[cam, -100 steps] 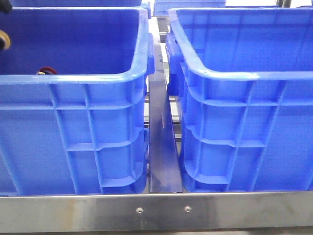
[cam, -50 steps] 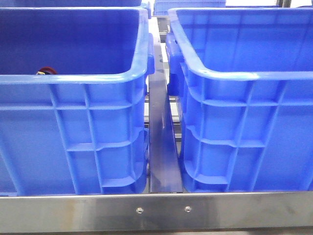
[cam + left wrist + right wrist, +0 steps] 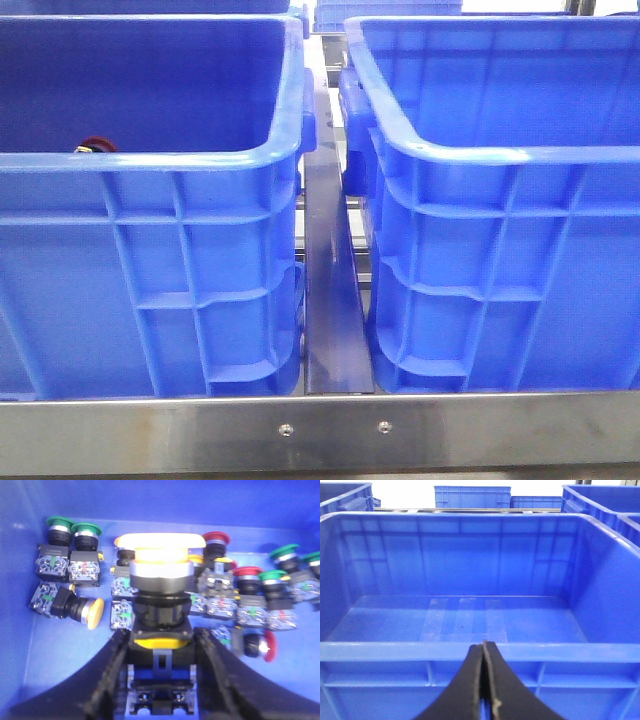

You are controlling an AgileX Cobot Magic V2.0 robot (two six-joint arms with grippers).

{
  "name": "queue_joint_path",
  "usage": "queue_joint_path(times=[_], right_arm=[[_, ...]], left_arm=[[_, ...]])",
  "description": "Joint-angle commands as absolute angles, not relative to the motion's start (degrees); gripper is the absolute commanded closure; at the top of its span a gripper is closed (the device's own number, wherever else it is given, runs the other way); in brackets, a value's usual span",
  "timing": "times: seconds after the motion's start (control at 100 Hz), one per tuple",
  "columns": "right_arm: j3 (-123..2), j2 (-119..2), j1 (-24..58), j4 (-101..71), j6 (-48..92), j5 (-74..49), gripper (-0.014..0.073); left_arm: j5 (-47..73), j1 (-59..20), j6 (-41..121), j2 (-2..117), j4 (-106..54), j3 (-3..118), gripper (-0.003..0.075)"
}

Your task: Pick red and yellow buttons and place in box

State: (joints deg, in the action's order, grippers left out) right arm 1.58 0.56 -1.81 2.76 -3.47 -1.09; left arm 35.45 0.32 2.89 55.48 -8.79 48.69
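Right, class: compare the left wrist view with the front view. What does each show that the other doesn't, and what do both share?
Only the left wrist view: the left gripper shut on a yellow button, with loose green, red and yellow buttons lying on a blue floor. Only the front view: two crates side by side, left crate and right crate, a metal rail in front, no arm. Both: blue crate plastic and a red cap.

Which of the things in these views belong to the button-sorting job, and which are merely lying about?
Part of the job:
- yellow button, held in the left gripper
- red buttons
- other yellow button, lying on its side
- empty blue box before the shut right gripper

Just lying about:
- green buttons
- far crates
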Motion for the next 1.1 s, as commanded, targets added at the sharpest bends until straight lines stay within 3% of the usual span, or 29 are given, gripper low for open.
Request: queue_joint_path(times=[0.0, 0.2, 0.7, 0.9, 1.09], right_arm=[[1.92, 1.75, -1.93, 3.16, -3.58, 3.23, 0.0697], [1.90, 1.75, -1.93, 3.16, -3.58, 3.28, 0.0697], [0.99, 1.75, -1.93, 3.16, -3.58, 10.73, 0.0697], [-4.37, 1.75, -1.93, 3.16, -3.58, 1.57, 0.0697], [-11.82, 0.42, -1.93, 3.16, -3.58, -11.08, 0.0697]], left_arm=[[31.97, -1.79, 8.11, 53.44, -15.23, 50.24, 0.0641], [32.80, -10.35, 19.93, 53.33, -28.75, 50.24, 0.0641], [28.61, -38.74, 20.28, 56.45, -29.09, 50.24, 0.0641], [25.99, -47.26, 20.28, 60.51, -29.09, 50.24, 0.0641], [25.75, -48.97, 20.28, 62.86, -29.09, 50.24, 0.0641]])
